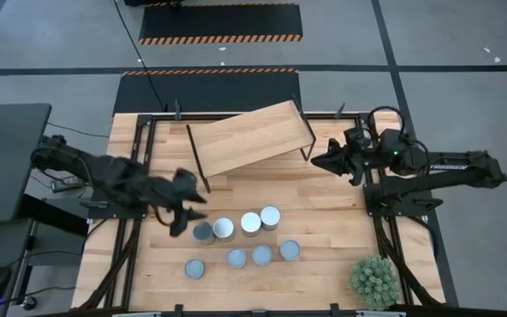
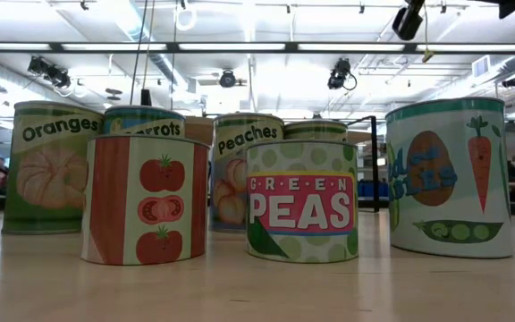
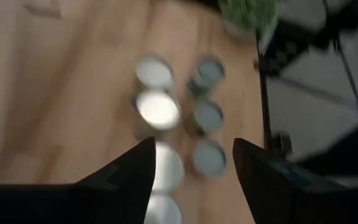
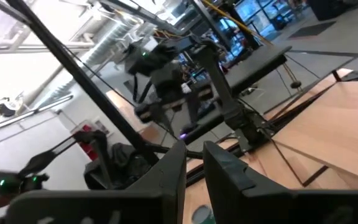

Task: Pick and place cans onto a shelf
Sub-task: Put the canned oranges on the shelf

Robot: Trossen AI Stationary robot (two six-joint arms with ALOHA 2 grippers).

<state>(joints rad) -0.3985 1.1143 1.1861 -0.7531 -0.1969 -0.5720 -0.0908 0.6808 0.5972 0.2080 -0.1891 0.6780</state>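
Eight small round tins with pale silvery tops (image 1: 237,242) stand upright in two rows near the tabletop's (image 1: 324,211) front edge. The light wood plank shelf (image 1: 249,136) lies skewed toward the far edge. Left pincer (image 1: 194,214) gapes, empty, over the row's left end; right pincer (image 1: 317,159), slightly parted, holds nothing.

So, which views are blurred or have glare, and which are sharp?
Left wrist view: motion blur, the cans smeared, one top glaring white. Low view: sharp on the can labels, bright ceiling light strips behind. High view: even light, soft shadows beside the shelf. Right wrist view: slight blur, bright background.
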